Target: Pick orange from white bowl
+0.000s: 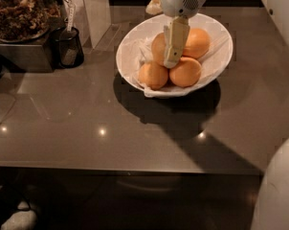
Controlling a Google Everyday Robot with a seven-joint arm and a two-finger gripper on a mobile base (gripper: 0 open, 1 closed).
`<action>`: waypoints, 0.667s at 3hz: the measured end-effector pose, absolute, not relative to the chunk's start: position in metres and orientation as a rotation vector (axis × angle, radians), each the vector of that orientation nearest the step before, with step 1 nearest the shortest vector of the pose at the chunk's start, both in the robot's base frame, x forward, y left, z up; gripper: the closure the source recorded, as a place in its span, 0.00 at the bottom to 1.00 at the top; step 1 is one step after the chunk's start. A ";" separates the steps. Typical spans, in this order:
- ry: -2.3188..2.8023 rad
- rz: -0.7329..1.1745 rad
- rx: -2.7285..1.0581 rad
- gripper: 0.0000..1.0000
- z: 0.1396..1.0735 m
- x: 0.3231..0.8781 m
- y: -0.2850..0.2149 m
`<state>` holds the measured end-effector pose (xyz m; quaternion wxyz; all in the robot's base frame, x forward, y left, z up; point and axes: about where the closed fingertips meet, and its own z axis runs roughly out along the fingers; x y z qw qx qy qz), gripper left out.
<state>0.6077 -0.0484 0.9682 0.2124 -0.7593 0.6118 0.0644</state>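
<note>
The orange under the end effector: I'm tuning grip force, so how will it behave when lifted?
The orange looks round and smooth, so it may slip or roll from a loose grip. It sits piled against other oranges, which will probably shift once it leaves. The end effector hangs right over it in the white bowl.
</note>
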 end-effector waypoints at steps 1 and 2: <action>1.720 0.245 -2.121 0.00 0.946 0.613 -0.043; 1.744 0.234 -2.170 0.00 0.931 0.617 -0.049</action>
